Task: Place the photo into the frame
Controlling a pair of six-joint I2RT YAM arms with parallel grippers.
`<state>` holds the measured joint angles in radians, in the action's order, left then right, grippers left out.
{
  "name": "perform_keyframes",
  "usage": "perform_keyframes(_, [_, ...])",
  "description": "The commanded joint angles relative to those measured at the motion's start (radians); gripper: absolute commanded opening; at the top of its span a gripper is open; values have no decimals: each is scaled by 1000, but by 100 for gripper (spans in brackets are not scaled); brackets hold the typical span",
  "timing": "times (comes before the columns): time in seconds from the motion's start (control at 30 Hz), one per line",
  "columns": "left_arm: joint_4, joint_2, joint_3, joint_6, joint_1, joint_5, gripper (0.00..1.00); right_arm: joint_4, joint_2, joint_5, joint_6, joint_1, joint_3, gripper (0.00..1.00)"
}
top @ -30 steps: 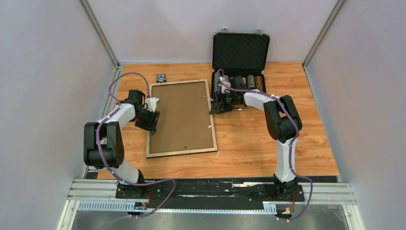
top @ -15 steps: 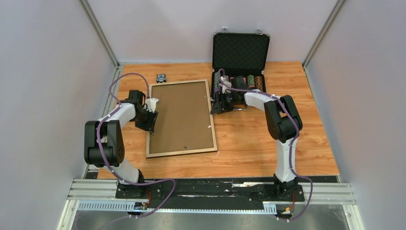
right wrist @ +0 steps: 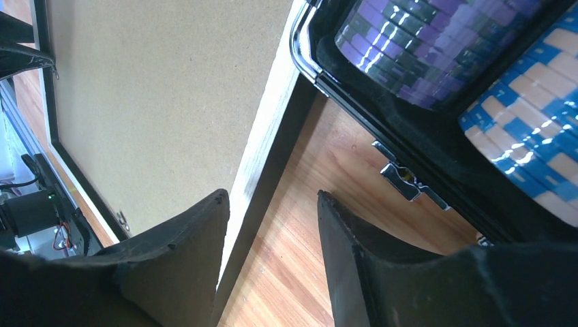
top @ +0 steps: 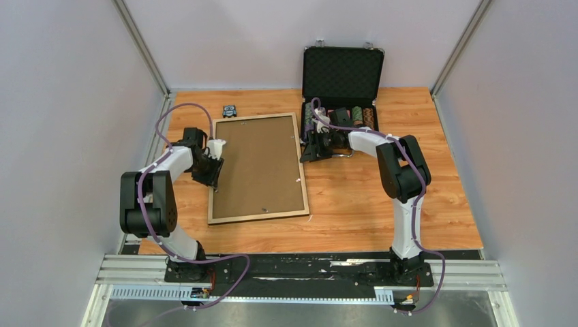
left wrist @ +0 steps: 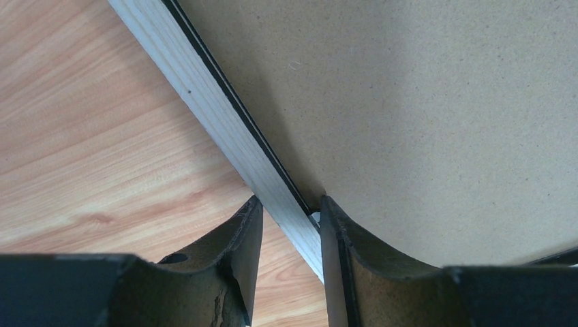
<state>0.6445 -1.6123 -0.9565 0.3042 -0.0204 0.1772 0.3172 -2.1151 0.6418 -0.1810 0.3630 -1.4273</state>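
Large thin-railed rectangular frame [top: 259, 216] of light wood lies flat on the orange-brown wood-grain table [top: 354, 197], left of centre, back side up w/ a flat brown hardboard backing panel [top: 257, 165] filling it. L gripper [top: 213, 170] sits at the frame's left rail, about midway. Its wrist cam has the L gripper [left wrist: 290, 201] w/ the pale rail running btwn the two black fingers, jaws narrow, each tip right at a rail edge; can't tell if they actually pinch it. R gripper [top: 308, 151] is at the opposite rail, also about midway. Seen from its wrist, the R gripper [right wrist: 272, 194] straddles the rail, one finger on the panel side, the other over bare table w/ a gap to the rail's dark outer face — jaws parted, holding nothing. Just beside it stands an open black foam-lined case [top: 343, 75], lid up, w/ rows of striped poker chips [right wrist: 409, 41] — purple, blue-and-tan.
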Motion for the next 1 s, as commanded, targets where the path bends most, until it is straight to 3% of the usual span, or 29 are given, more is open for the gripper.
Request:
perform_keyframes(0.0, [47,-17,1,72,9,20,44,5,9,4,10,-10,2,53])
perform_keyframes(0.4, [112,10,5,178,9,8,53,6,-2,6,6,-9,1,51])
perform_keyframes(0.97, [136,41,-51,159,9,-4,62,5,-3,6,8,-9,0,51])
